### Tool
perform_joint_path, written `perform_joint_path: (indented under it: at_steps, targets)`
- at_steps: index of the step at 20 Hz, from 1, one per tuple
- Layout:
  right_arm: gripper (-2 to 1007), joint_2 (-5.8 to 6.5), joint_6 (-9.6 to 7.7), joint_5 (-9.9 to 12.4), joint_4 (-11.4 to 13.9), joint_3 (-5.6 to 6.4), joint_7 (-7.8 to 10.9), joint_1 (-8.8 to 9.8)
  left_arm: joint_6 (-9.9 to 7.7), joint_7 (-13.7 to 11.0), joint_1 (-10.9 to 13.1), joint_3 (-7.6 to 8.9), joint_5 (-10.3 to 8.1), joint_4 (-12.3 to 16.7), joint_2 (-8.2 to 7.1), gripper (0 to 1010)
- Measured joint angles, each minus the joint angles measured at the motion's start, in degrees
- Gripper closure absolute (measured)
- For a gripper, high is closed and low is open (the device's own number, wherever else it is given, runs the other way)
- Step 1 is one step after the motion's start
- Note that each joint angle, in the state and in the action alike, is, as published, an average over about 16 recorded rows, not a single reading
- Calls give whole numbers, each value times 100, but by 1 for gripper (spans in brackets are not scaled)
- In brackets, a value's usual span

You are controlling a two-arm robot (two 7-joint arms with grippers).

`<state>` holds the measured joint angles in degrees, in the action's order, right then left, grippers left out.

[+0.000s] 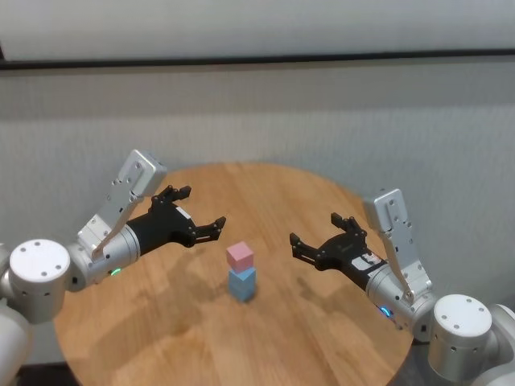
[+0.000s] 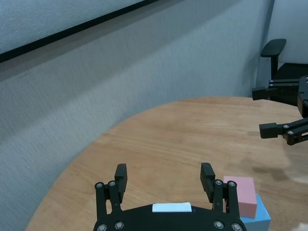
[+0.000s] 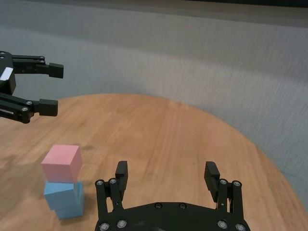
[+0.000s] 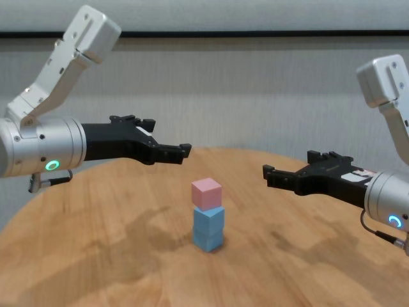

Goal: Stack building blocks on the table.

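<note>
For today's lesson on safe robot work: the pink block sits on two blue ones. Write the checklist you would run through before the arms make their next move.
1. Pink block on top of the stack: ok.
2. Two blue blocks under it, one on the other: ok, though slightly twisted against each other.
3. Left tool open and apart from the stack: ok.
4. Right tool open and apart from the stack: ok.
5. Both tools empty: ok.
6. Stack standing upright on the table: ok.

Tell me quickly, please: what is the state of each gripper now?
Left gripper: open, holding nothing, raised left of the block stack.
Right gripper: open, holding nothing, right of the stack.
</note>
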<state>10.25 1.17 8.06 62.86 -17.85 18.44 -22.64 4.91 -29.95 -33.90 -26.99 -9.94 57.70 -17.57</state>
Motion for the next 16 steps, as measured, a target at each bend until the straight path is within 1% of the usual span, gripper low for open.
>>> perform_joint_path:
  at_steps: [5, 16]
  targets:
    - [4, 0, 0, 0, 0, 0, 0, 0, 7, 18, -17, 33, 12, 7, -5, 10]
    - [4, 0, 0, 0, 0, 0, 0, 0, 7, 15, -17, 21, 15, -7, -2, 10]
